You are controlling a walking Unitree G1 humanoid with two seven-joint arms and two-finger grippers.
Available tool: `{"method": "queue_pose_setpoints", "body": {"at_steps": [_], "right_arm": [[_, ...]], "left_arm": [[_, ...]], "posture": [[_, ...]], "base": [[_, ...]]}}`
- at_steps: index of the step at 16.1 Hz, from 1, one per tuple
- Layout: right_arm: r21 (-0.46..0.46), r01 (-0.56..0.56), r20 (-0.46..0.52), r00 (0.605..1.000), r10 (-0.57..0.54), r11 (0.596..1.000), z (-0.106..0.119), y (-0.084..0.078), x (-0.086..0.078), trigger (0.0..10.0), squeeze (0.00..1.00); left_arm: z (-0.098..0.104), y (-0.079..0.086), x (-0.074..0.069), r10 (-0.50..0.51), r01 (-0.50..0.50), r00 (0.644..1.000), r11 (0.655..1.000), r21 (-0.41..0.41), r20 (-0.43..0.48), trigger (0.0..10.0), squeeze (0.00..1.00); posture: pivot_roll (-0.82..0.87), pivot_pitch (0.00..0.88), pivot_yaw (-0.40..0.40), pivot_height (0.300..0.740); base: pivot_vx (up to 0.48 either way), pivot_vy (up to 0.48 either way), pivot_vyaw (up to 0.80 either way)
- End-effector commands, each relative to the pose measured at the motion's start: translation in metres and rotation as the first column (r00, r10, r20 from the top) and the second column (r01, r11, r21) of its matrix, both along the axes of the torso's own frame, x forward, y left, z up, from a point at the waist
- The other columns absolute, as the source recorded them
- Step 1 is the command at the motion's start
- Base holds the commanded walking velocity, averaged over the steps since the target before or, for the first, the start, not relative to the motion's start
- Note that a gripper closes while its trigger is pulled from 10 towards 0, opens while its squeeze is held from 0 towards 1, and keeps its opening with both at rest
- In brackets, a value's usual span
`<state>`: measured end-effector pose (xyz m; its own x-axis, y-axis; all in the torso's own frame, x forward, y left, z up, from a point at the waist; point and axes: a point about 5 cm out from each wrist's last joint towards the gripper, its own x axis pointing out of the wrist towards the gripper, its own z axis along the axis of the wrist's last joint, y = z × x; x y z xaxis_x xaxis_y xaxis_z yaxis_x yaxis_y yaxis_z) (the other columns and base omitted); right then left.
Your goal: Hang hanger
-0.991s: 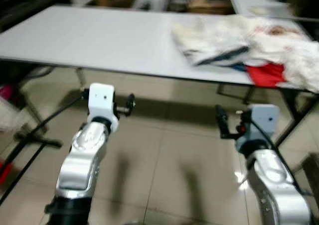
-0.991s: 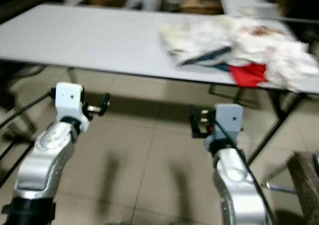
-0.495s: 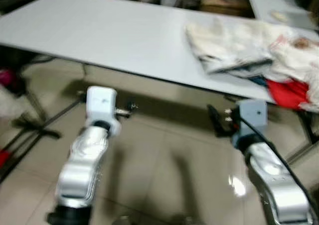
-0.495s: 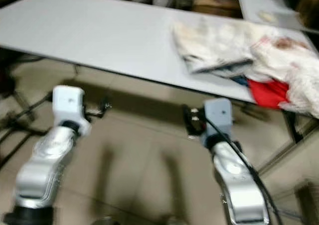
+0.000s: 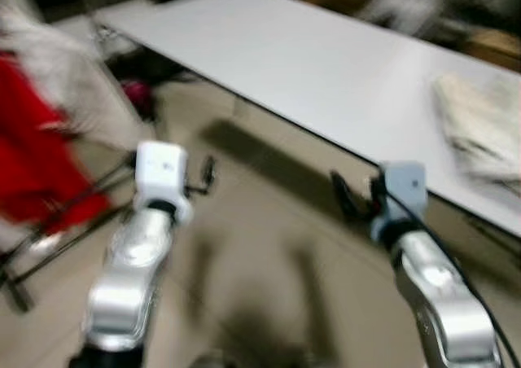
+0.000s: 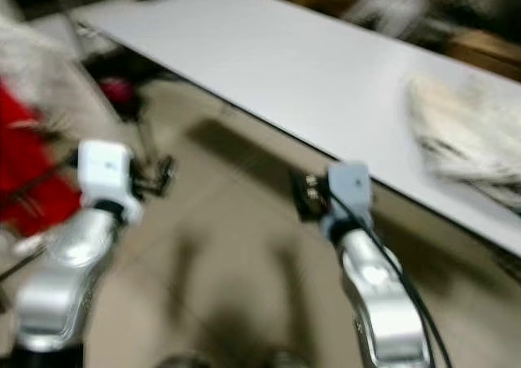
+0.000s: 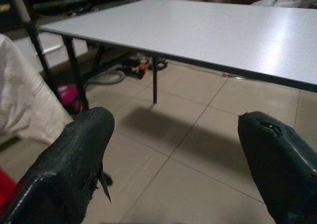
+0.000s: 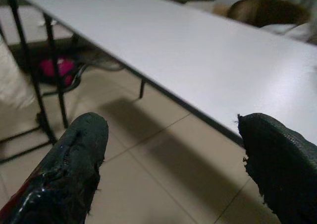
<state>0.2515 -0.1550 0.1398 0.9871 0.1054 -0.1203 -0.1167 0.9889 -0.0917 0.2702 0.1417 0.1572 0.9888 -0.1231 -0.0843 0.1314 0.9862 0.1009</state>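
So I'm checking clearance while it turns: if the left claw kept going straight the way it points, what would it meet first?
Probably nothing close: the open left claw points over bare tiled floor toward the white table's underside. Depth is unclear.

A home laundry or utility room: beyond both grippers stands a long white folding table [image 5: 326,67] bearing crumpled laundry [image 5: 480,128], with garments [image 5: 32,152] hanging left over tiled floor [image 7: 188,149].

Blurred frame. White tabletop [image 5: 326,59] running diagonally; pale folded cloth [image 5: 480,132] at its right end. Red and white garments [image 5: 37,140] at left. Both silver arms raised over tiled floor [image 5: 260,246].
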Motion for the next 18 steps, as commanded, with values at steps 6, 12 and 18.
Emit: {"method": "queue_pose_setpoints", "body": {"at_steps": [6,12,18], "right_arm": [[0.059,0.080,0.022,0.996,-0.081,0.995,0.000,-0.006,0.000,10.0,0.00],[0.088,0.140,-0.004,0.990,-0.140,0.986,-0.003,-0.012,-0.002,10.0,0.00],[0.072,0.137,0.022,0.990,-0.139,0.988,-0.001,-0.006,0.000,10.0,0.00]], "left_arm": [[0.007,0.004,0.009,0.006,-0.006,1.000,1.000,0.016,0.001,10.0,1.00],[0.009,-0.002,0.016,-0.032,0.032,0.999,0.999,0.000,0.000,10.0,1.00],[0.009,-0.002,0.020,-0.040,0.040,0.999,0.999,0.005,0.002,10.0,1.00]], "posture": [[0.04,0.061,0.007,0.740],[0.02,0.048,0.043,0.740],[0.03,0.048,0.050,0.740]], "base": [[0.289,0.000,0.00],[0.286,0.000,0.00],[0.284,0.000,0.67]]}}
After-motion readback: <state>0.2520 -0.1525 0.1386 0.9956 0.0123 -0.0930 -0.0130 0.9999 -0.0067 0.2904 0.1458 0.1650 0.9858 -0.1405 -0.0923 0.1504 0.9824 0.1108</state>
